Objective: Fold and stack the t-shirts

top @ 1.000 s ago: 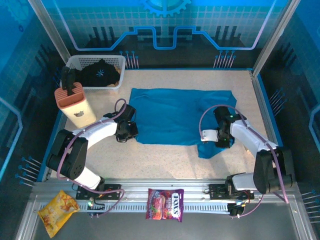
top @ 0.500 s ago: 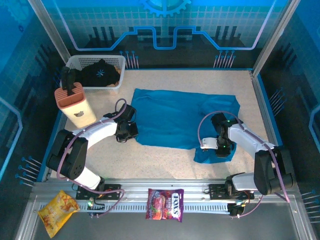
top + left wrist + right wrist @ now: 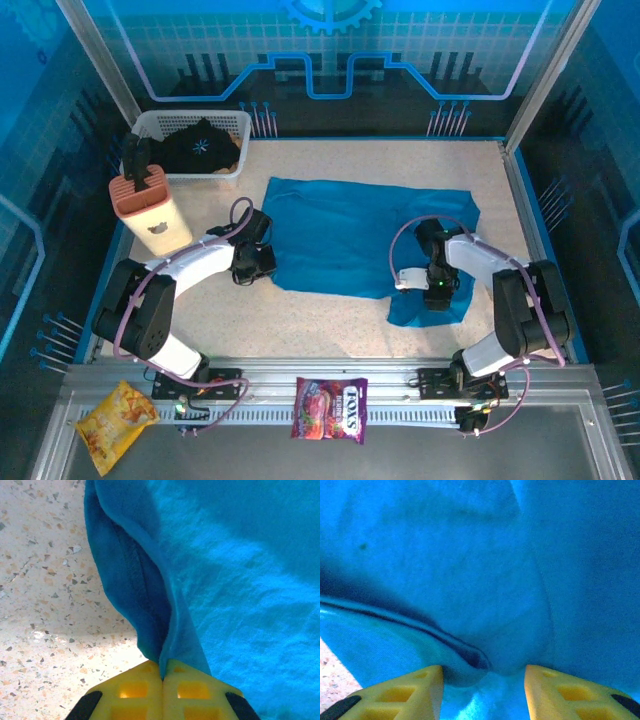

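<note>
The teal-blue t-shirt (image 3: 350, 235) lies spread across the middle of the table, its near right corner bunched toward the front. My left gripper (image 3: 268, 262) is at the shirt's left edge, shut on a pinched fold of the teal cloth (image 3: 150, 620). My right gripper (image 3: 437, 298) sits over the near right corner, its yellow fingers (image 3: 405, 692) apart, with a loose hem fold (image 3: 465, 655) lying between them. The black t-shirt (image 3: 200, 148), with its pale starburst print, sits in the white basket at the back left.
The white basket (image 3: 160, 122) stands at the back left. An orange-topped container (image 3: 148, 208) stands by the left arm. Two snack bags (image 3: 330, 408) (image 3: 113, 420) lie on the front rail. Bare speckled table (image 3: 330, 320) runs in front of the shirt.
My right gripper has opened and let go of the shirt's near right corner after drawing it toward the front. The left gripper has stayed put, still shut on the left edge.
</note>
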Controlling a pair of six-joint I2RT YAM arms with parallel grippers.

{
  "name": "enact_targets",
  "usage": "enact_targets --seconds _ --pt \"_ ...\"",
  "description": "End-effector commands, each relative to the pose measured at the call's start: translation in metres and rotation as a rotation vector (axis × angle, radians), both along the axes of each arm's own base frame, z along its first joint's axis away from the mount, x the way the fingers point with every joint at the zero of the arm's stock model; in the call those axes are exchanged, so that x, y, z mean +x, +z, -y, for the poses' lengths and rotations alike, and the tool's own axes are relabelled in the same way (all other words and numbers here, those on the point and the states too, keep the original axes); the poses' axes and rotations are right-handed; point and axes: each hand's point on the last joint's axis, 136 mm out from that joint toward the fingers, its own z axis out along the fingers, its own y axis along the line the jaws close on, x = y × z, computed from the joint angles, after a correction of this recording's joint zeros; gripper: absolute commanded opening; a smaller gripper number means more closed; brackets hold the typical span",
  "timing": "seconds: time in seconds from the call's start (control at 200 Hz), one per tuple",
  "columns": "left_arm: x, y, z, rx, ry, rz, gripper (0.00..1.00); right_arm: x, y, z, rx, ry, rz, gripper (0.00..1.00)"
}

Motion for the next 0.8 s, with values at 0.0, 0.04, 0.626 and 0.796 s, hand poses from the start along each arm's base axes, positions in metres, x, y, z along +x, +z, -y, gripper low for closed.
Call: enact_targets --seconds 0.0,0.04,0.626,0.796 --pt "-0.003 0.001 -0.001 -0.011 -0.006 -0.004 0.0 0.002 0.003 -0.003 0.006 0.023 -0.007 0.49" --pt "-0.003 0.001 -0.001 -0.01 -0.006 -0.005 0.0 0.0 0.003 -0.003 0.008 0.025 -0.008 0.49" --pt "-0.005 -0.003 -0.001 -0.011 -0.007 -0.01 0.0 -0.008 0.004 -0.009 0.033 0.031 -0.047 0.32" --pt "-0.005 -0.002 -0.001 -0.01 -0.007 -0.009 0.0 -0.012 0.007 -0.01 0.04 0.031 -0.055 0.19"
